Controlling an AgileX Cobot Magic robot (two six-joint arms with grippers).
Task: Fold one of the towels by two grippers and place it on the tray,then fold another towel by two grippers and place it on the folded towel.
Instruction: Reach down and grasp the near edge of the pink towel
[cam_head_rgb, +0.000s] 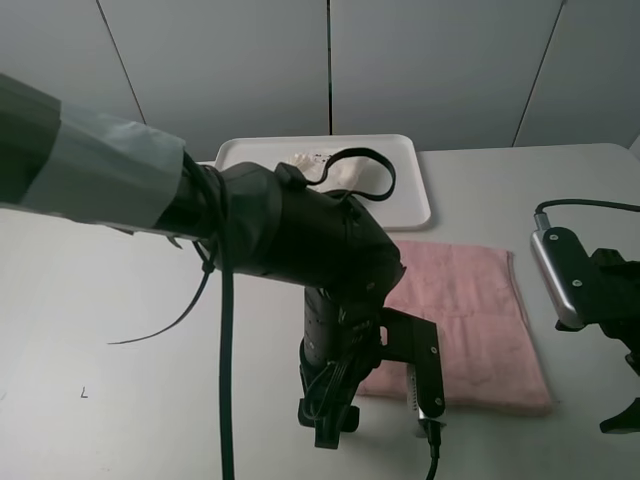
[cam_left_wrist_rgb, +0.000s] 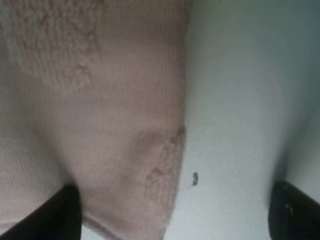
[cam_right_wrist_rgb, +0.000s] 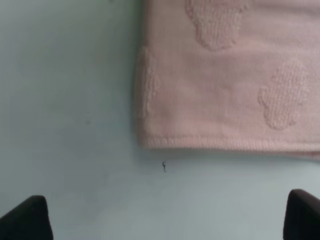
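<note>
From the high camera, my left arm (cam_head_rgb: 270, 225) fills the middle and hides the left end of the pink towel (cam_head_rgb: 470, 300). The towel lies flat on the grey table (cam_head_rgb: 100, 390), just in front of the white tray (cam_head_rgb: 420, 195). Something pale sits on the tray behind my arm and its looped cable; I can't make out what it is. My left gripper (cam_head_rgb: 380, 425) hangs at the towel's near left corner. My right gripper (cam_head_rgb: 622, 418) is cut off by the frame's edge, off the towel's near right corner. Bare table runs wide to the left and along the front.

In my left wrist view, the picture is blurred. My left gripper's two fingers (cam_left_wrist_rgb: 55, 217) stand spread wide, holding nothing. One is against the towel's corner and the other is over bare table. The towel's side edge runs between them, and a small dark speck (cam_left_wrist_rgb: 195, 178) marks the table just beside it.

In my right wrist view, my right gripper's fingers (cam_right_wrist_rgb: 25, 220) are likewise parted wide and empty, both over bare table. The towel's corner and hemmed edge lie just beyond them, not touching. A tiny mark (cam_right_wrist_rgb: 163, 166) sits close to that edge.
</note>
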